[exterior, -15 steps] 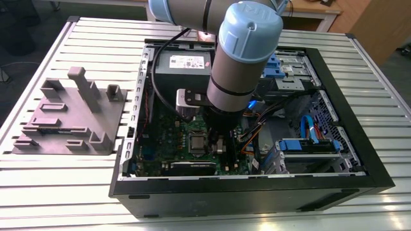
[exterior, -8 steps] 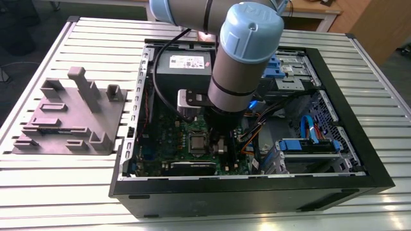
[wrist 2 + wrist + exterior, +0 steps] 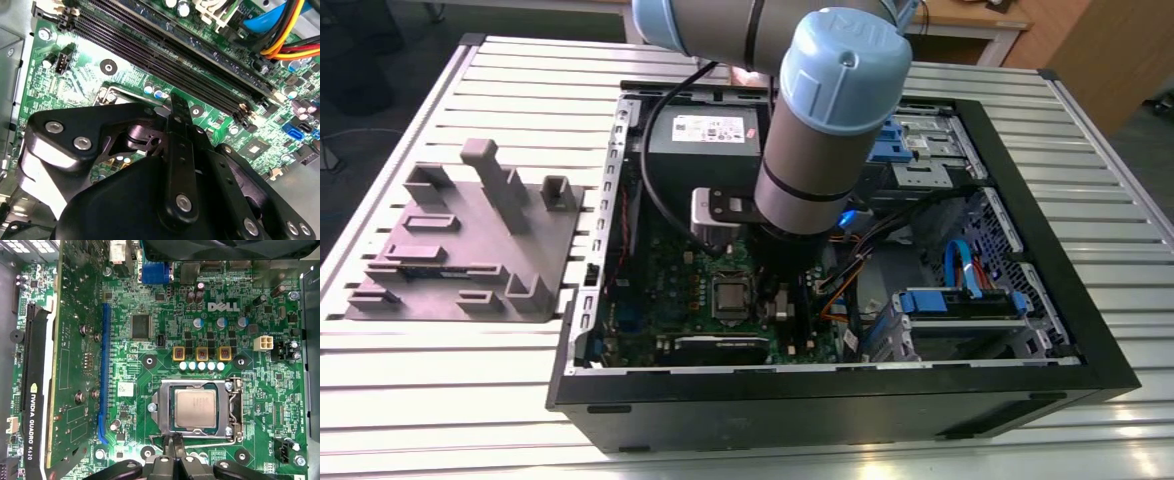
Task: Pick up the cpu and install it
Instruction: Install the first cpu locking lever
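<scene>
The cpu (image 3: 196, 410) lies flat in the socket (image 3: 161, 407), a silvery-grey square with a thin pale rim. The gripper (image 3: 175, 444) hangs just beside the socket's edge, jaws pressed together on nothing. In the exterior view, the computer case (image 3: 1047, 300) walls in the motherboard (image 3: 654, 290) at centre frame, and cables (image 3: 845, 292) crowd the exterior view's right. White lettering marks the board, and a white label (image 3: 707, 128) sits at upper centre.

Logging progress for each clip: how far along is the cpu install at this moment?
Done: the cpu lies seated in the socket. In hand: nothing; the gripper, jaws shut, sits at the socket's edge beside the cpu. Left: the socket looks latched, so no locking seems to remain.
</scene>
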Controlling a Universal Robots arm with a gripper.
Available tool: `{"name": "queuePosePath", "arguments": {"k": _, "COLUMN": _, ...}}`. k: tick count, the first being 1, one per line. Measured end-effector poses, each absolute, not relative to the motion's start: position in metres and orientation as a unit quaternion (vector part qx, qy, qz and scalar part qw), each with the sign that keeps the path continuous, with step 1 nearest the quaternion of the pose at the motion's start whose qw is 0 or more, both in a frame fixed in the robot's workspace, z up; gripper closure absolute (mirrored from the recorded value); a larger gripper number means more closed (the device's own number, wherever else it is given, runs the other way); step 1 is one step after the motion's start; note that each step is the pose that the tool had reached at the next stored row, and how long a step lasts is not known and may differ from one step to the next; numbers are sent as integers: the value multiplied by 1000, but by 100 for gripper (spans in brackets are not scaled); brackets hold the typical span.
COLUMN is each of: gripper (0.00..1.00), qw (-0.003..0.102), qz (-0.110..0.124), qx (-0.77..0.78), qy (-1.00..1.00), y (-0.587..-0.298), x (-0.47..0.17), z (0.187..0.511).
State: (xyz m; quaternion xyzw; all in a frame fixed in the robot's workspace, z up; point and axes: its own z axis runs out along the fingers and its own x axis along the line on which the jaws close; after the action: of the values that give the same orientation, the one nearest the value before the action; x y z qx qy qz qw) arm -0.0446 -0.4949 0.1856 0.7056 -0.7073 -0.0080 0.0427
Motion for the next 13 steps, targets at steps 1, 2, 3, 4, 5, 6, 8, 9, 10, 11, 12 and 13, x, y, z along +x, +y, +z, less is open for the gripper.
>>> {"name": "queuePosePath", "arguments": {"k": 1, "gripper": 90, "qw": 43, "qz": -8, "qx": 706, "qy": -707, "y": -495, "x": -45, "z": 186}}
{"name": "queuePosePath", "arguments": {"k": 2, "gripper": 90, "qw": 43, "qz": -8, "qx": 706, "qy": -707, "y": -495, "x": -46, "z": 186}}
{"name": "queuePosePath", "arguments": {"k": 3, "gripper": 90, "qw": 43, "qz": -8, "qx": 706, "qy": -707, "y": -495, "x": -46, "z": 186}}
{"name": "queuePosePath", "arguments": {"k": 4, "gripper": 90, "qw": 43, "qz": -8, "qx": 706, "qy": -707, "y": -495, "x": -47, "z": 186}}
{"name": "queuePosePath", "arguments": {"k": 5, "gripper": 90, "qw": 43, "qz": -8, "qx": 706, "qy": -707, "y": -495, "x": -47, "z": 186}}
{"name": "queuePosePath", "arguments": {"k": 6, "gripper": 90, "qw": 42, "qz": -8, "qx": 706, "qy": -707, "y": -495, "x": -48, "z": 187}}
{"name": "queuePosePath", "arguments": {"k": 8, "gripper": 90, "qw": 42, "qz": -8, "qx": 706, "qy": -707, "y": -495, "x": -48, "z": 188}}
{"name": "queuePosePath", "arguments": {"k": 9, "gripper": 90, "qw": 43, "qz": -8, "qx": 706, "qy": -707, "y": -495, "x": -49, "z": 189}}
{"name": "queuePosePath", "arguments": {"k": 10, "gripper": 90, "qw": 43, "qz": -8, "qx": 706, "qy": -707, "y": -495, "x": -49, "z": 190}}
{"name": "queuePosePath", "arguments": {"k": 11, "gripper": 90, "qw": 43, "qz": -9, "qx": 706, "qy": -707, "y": -495, "x": -49, "z": 190}}
{"name": "queuePosePath", "arguments": {"k": 12, "gripper": 90, "qw": 43, "qz": -9, "qx": 706, "qy": -707, "y": -495, "x": -49, "z": 192}}
{"name": "queuePosePath", "arguments": {"k": 13, "gripper": 90, "qw": 43, "qz": -9, "qx": 706, "qy": -707, "y": -495, "x": -49, "z": 194}}
